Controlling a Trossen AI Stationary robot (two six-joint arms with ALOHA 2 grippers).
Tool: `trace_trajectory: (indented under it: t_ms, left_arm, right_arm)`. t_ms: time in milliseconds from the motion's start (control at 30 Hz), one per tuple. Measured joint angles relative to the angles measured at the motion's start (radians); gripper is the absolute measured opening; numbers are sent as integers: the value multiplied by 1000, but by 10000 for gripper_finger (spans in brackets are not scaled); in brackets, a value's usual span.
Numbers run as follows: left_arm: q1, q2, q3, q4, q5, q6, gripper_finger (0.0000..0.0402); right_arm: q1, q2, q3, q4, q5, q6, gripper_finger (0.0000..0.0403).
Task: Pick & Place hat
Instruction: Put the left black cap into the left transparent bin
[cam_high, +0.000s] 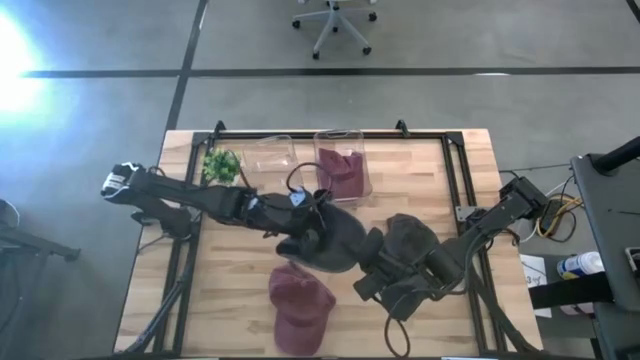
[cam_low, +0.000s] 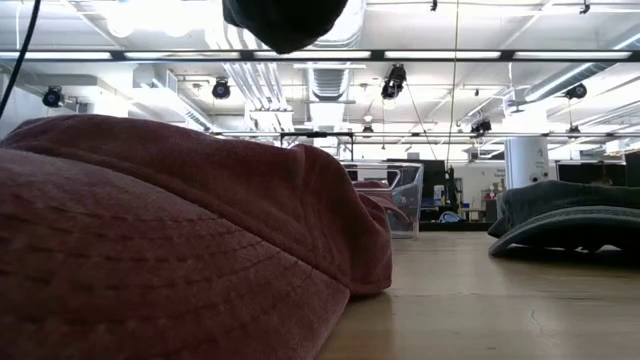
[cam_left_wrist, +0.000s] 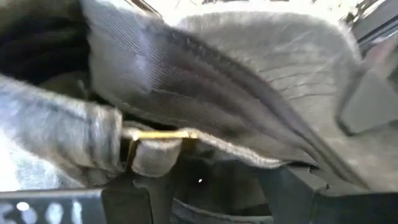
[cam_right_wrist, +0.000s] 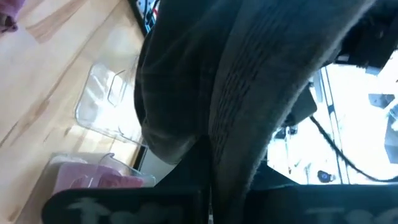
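No text seems legible on anything here.

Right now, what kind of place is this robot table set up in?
Probably a lab or workshop: polished concrete floor, an office chair, and exposed ducts and strip lights overhead.

On the surface (cam_high: 440, 170), two bins stand side by side along the far edge: the left bin (cam_high: 268, 157) and the right bin (cam_high: 342, 172), which has a hat (cam_high: 345, 172) lying in it. A plant (cam_high: 221, 165) sits left of them. Mid-surface, one cap (cam_high: 340, 243) hangs between both arms, raised. Another cap (cam_high: 410, 236) lies right of it, and a third (cam_high: 300, 308) near the front edge.
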Motion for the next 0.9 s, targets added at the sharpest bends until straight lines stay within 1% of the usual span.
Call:
trace_trajectory:
  t_ms: [167,300,400,500,633,733,833,900]
  left_arm:
    - [0,-19,0,-6,-1,-37,211]
    - [-2,-19,9,-15,-1,-38,221]
    - [-2,-24,25,-22,-33,-18,224]
    - [-2,-30,55,-63,-70,-16,225]
    - [0,-50,99,-151,-55,-1,225]
    - [-6,-62,114,-181,-63,-55,225]
    - [-19,-61,130,-191,-113,-55,225]
    - [-26,-61,142,-188,-155,-27,225]
  right_arm:
    - [0,-3,0,-4,0,25,13]
    - [0,-3,0,-5,0,24,13]
    - [0,-4,0,-5,4,24,13]
    - [0,-5,0,-4,17,24,13]
    - [0,-4,-1,-14,22,24,13]
    - [-1,-3,-1,-13,22,24,13]
    - [-1,-3,-1,-14,22,24,13]
    - [-1,-3,-1,-15,22,23,13]
